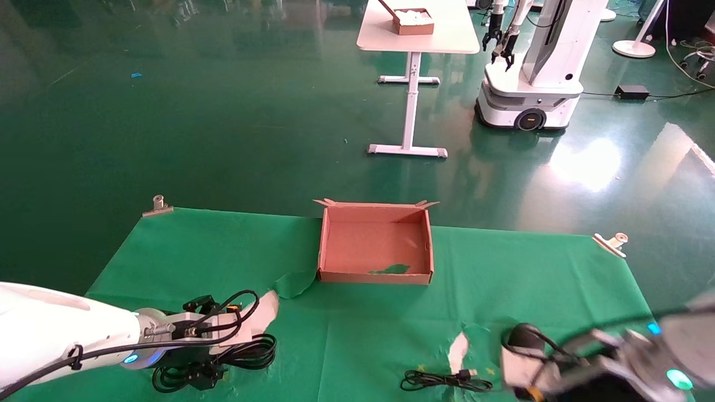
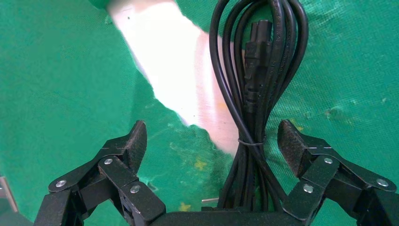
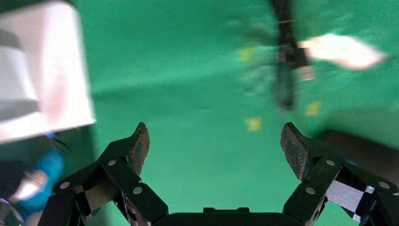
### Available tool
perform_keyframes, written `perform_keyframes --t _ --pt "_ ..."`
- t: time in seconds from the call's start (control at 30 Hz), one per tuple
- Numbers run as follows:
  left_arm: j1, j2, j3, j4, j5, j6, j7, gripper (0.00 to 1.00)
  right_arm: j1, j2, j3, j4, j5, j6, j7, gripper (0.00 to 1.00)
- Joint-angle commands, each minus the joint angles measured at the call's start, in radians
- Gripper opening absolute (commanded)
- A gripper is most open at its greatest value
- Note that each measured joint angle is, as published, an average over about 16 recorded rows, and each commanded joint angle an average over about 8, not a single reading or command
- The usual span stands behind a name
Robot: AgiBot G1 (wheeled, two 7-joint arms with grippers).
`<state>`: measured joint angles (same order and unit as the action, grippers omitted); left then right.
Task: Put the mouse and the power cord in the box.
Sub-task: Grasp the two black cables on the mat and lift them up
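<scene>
The power cord (image 2: pixel 254 70) is a thick black looped bundle lying on the green cloth at the near left (image 1: pixel 246 354). My left gripper (image 2: pixel 212 141) hangs open just over it (image 1: pixel 195 371), and the bundle's tied neck runs between the fingers, closer to one pad (image 2: pixel 288 141). The black mouse (image 1: pixel 525 336) lies at the near right, with its thin USB-tipped cable (image 1: pixel 447 381) coiled beside it. My right gripper (image 3: pixel 214 141) is open and holds nothing; it hovers low beside the mouse (image 1: pixel 522 382). The brown cardboard box (image 1: pixel 375 274) sits open at the table's far middle.
The cloth has white tears (image 1: pixel 458 350) and a folded flap (image 1: pixel 293 282) near the box. Metal clips (image 1: pixel 158 205) (image 1: pixel 611 243) hold its far corners. Beyond the table's edge stand a white table (image 1: pixel 416 33) and another robot (image 1: pixel 530 72).
</scene>
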<state>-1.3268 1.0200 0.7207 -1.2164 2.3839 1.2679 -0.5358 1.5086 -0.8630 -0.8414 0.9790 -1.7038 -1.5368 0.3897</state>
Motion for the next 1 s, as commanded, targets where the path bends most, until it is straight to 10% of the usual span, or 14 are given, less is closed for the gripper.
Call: perform_keyframes --t 0.03,0.57,0.73,0.87,1.0 --pt "0.000 0.000 0.000 0.000 0.000 0.000 0.000 1.00 0.049 -0.059 -0.031 -0.085 -0.058 -0.003 -0.052 1.00" --pt "0.000 0.000 0.000 -0.001 0.000 0.000 -0.001 1.00 0.188 -0.391 -0.076 -0.662 -0.138 0.163 -0.335 0.99" --pt "0.000 0.000 0.000 -0.001 0.000 0.000 -0.001 1.00 0.198 -0.437 -0.075 -0.761 -0.139 0.200 -0.386 0.59" --pt "0.000 0.000 0.000 -0.001 0.000 0.000 -0.001 0.55 0.200 -0.458 -0.074 -0.811 -0.135 0.216 -0.414 0.12" --pt "0.000 0.000 0.000 -0.001 0.000 0.000 -0.001 0.05 0.201 -0.474 -0.073 -0.844 -0.134 0.222 -0.427 0.00"
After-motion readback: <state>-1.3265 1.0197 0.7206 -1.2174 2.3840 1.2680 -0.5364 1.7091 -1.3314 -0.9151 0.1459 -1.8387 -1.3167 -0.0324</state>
